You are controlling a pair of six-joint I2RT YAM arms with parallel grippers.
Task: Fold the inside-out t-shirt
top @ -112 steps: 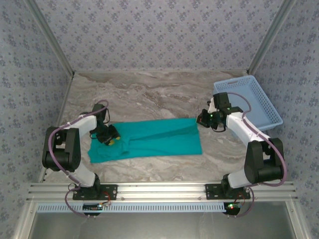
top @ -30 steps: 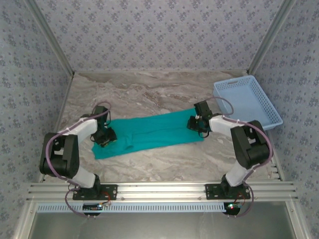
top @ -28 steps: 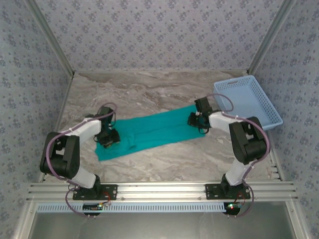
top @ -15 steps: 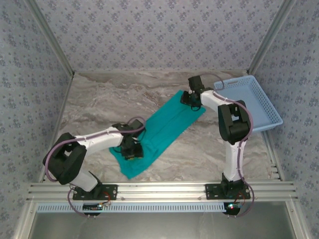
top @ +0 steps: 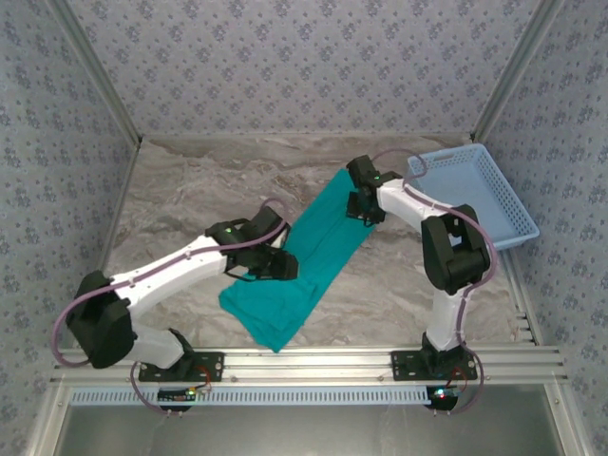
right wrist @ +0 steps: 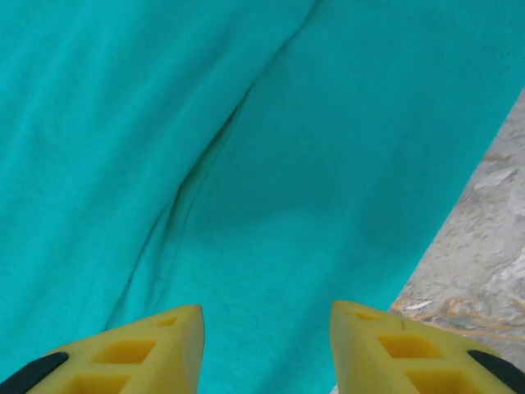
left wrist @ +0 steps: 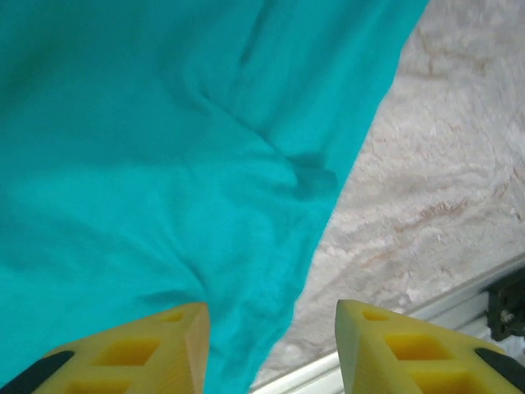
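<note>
The t-shirt [top: 313, 256] lies flat on the worktop [top: 190, 190] as a long green strip. Its near end sits at about 6 o'clock, close to the metal rail [top: 313, 361]. From there it slants away toward 1 o'clock. It is folded over itself, so the sleeves and neck are hard to pick out.

The left fingers [left wrist: 139, 349] are at the strip's 9 o'clock edge, a bit nearer than its middle. From above, the arm's black wrist [top: 266, 261] hides them. In the left wrist view the bottom of the picture cuts off the two yellow fingers. They stand apart and hold nothing. One is over the cloth, the other over bare worktop. They do not touch the cloth.

The right fingers [right wrist: 148, 345] are over the far end of the strip, at 1 o'clock. They too stand apart and hold nothing, with creased cloth under them.

Farthest, at 2 o'clock, sits a blue basket [top: 475, 195], apart from the shirt.
</note>
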